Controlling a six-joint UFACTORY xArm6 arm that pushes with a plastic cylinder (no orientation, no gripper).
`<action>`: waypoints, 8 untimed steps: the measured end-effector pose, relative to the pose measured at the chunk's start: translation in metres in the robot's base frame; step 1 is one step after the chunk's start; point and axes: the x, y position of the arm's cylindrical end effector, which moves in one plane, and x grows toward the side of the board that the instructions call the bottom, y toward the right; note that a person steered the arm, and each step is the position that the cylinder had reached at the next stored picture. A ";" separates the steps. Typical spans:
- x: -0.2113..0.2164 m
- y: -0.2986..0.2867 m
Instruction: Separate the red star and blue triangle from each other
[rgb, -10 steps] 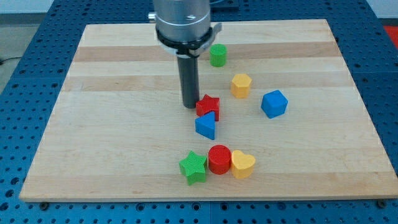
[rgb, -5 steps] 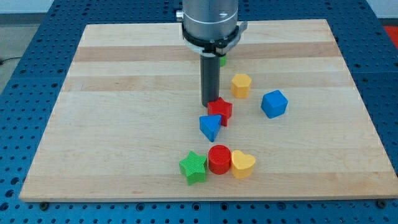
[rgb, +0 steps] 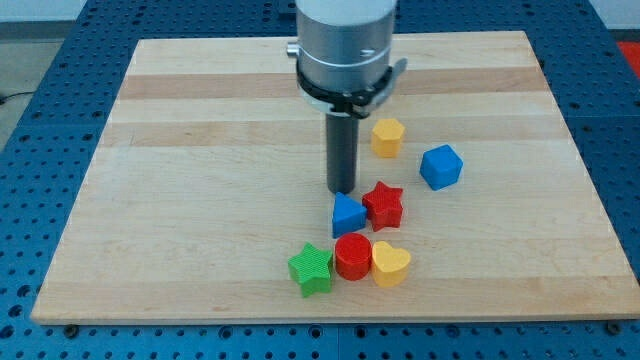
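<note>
The red star (rgb: 384, 205) lies near the board's middle, touching the blue triangle (rgb: 347, 215) on its left. My tip (rgb: 342, 191) stands just above the blue triangle at its top edge, and to the upper left of the red star. The rod rises from there toward the view's top, under the grey arm head.
A green star (rgb: 311, 269), a red cylinder (rgb: 352, 256) and a yellow heart (rgb: 390, 264) sit in a row just below the pair. A yellow hexagon (rgb: 388, 137) and a blue cube (rgb: 441, 167) lie to the upper right. The wooden board (rgb: 180, 180) rests on a blue perforated table.
My tip has moved right and down the view. The red star has slid down and right, and the blue triangle down a little. The green cylinder is now hidden behind the arm.
</note>
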 end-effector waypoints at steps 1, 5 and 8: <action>-0.002 -0.032; 0.061 0.004; 0.014 0.009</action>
